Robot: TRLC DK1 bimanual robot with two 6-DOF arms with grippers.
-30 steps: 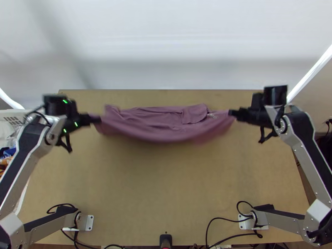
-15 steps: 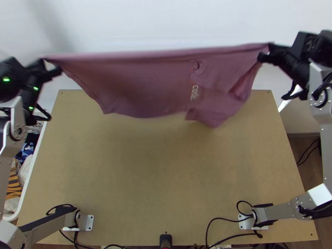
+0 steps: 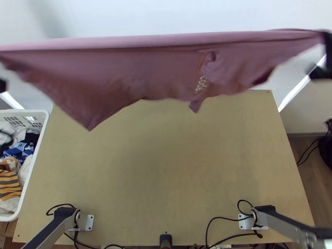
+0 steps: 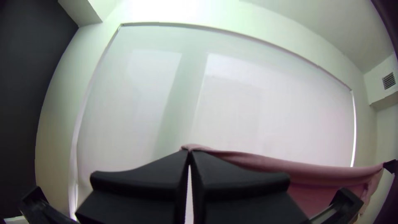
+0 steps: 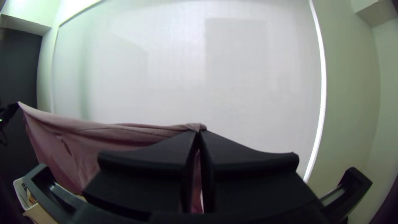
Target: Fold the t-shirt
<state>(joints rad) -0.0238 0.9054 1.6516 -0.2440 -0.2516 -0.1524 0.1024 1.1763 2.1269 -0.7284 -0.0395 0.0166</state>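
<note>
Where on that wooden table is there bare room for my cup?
The table is bare across its middle, bordered in the top view by the raised t-shirt, left base and right base. Cables crowd the near edge; the basket alongside holds cloths.

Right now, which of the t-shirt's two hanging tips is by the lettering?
The small tip toward the right arm, close to the lettering; the big tip hangs nearer the left arm.

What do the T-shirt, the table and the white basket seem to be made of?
T-shirt: probably cotton knit, matte; it sags softly and drapes in loose folds.
Table: likely wooden board, matte; flat and evenly tan, so the exact type stays open.
Basket: likely moulded plastic, smooth; rounded white rim, slotted wall.
</note>
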